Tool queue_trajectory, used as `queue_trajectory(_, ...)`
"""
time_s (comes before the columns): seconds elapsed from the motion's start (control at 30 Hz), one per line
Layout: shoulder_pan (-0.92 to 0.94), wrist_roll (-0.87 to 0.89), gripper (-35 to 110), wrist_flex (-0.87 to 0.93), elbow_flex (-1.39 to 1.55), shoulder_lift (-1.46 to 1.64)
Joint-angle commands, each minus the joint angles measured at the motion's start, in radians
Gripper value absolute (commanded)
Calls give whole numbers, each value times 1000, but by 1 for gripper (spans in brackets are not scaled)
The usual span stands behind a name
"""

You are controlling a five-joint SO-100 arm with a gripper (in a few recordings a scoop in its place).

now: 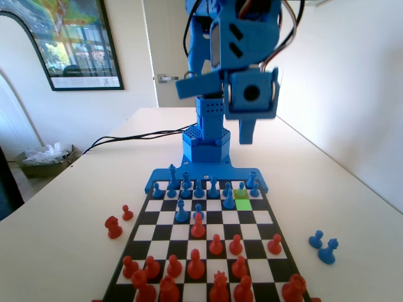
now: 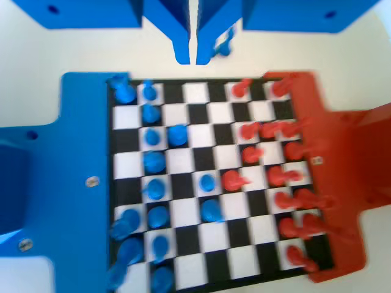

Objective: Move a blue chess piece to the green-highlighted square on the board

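The board (image 1: pixel 264 217) lies in front of the blue arm's base. Its green-highlighted square (image 1: pixel 243 204) sits on the right side in the fixed view, with nothing on it. A blue piece (image 1: pixel 229 201) stands one square to its left, and a duller yellow-green square (image 1: pixel 240 194) lies just behind it. Two more blue pieces (image 1: pixel 182 212) (image 1: pixel 199 211) stand forward of the blue rows. My gripper (image 1: pixel 247 132) hangs high above the board's far right. In the wrist view the gripper (image 2: pixel 194 49) is shut on nothing, its jaws almost touching, over the board (image 2: pixel 183 91).
Two blue pieces (image 1: pixel 322 245) stand off the board on the table at the right. Two red pieces (image 1: pixel 118 221) stand off it at the left. Red pieces (image 1: pixel 196 264) crowd the near rows, with one red piece (image 1: pixel 198 228) right in front of a blue pawn.
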Motion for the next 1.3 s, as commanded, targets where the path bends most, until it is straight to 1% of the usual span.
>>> queue_trajectory(0.0, -40, -20, 5, -46, 58, 23)
queue_trajectory(0.37, -43, -140, 6, -313, 293, -31)
queue_trajectory(0.6, -114, -86, 7, -362, 324, -61)
queue_trajectory(0.83, -173, -23, 7, -359, 285, -120)
queue_trajectory(1.27, -118, -57, 7, -371, 258, -176)
